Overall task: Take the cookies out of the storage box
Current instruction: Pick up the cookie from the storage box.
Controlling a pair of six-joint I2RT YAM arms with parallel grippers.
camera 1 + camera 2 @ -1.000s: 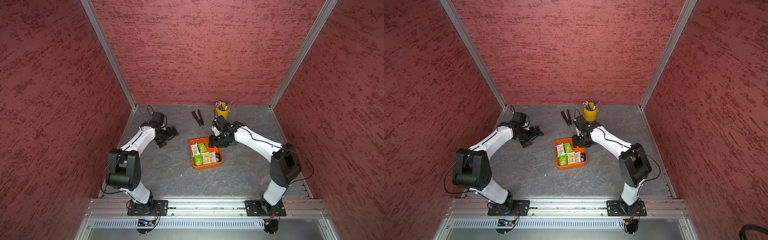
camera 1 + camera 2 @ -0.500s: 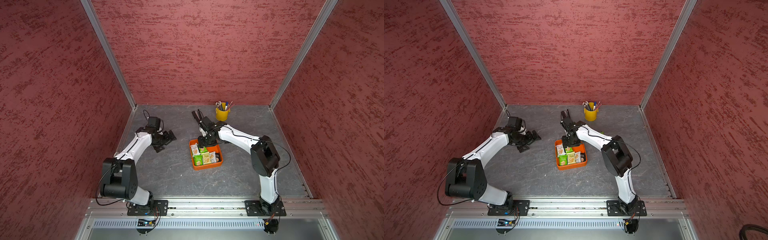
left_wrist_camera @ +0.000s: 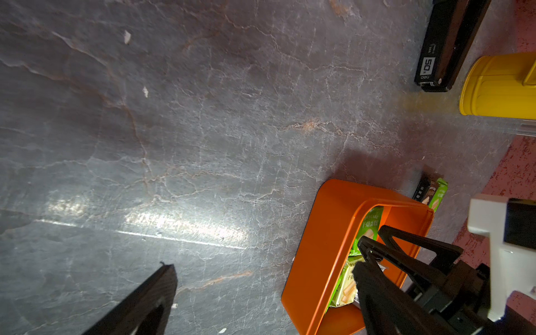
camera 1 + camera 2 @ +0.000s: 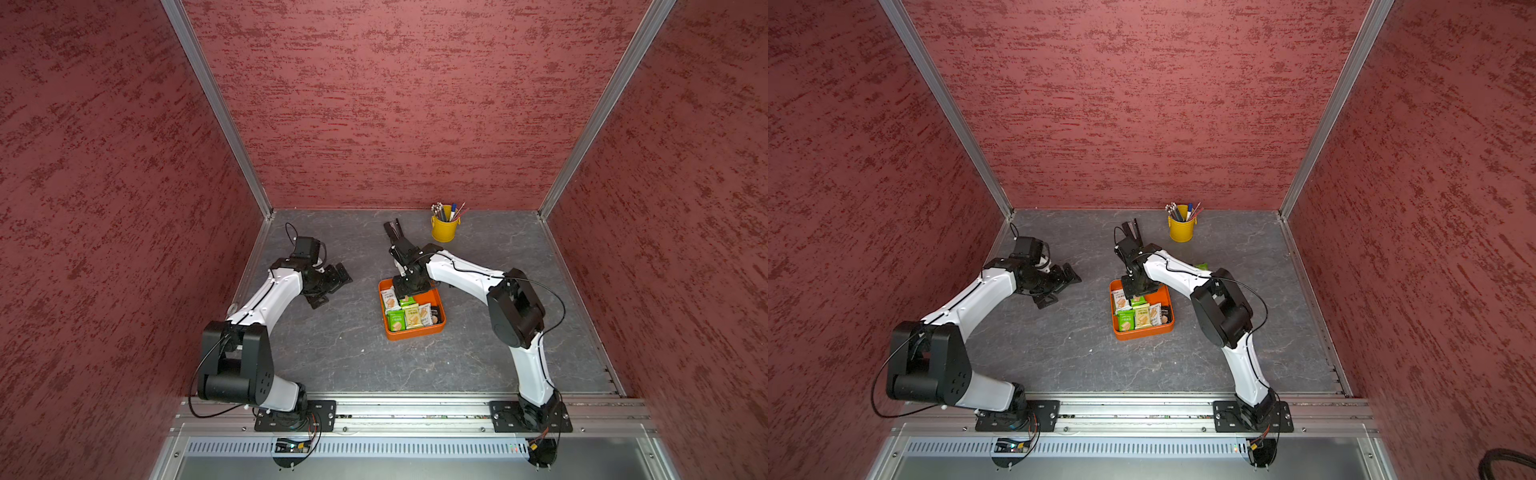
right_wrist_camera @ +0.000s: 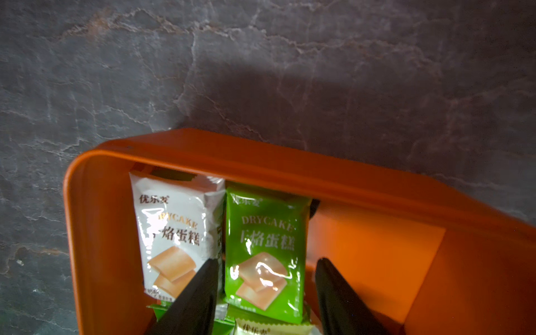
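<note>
Cookies [image 5: 265,249] inside orange storage box [image 5: 261,162]

A robot lab cell: red textured panels [image 4: 374,104] in aluminium framing [image 4: 216,108] wall the grey tabletop [image 4: 353,365] around two arms [image 4: 270,297] on a rail [image 4: 415,409].

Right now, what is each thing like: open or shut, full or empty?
right gripper: open, down in the storage box.
left gripper: open, empty, away from it.
storage box: partly full, one corner bare.
green packet: flat inside, between the right gripper's jaws, ungripped.
white packet: flat inside, beside it.
two loose packets: out, on the table beside the box.
pen bucket: upright, holding pens.
stapler: lying on the table.
</note>
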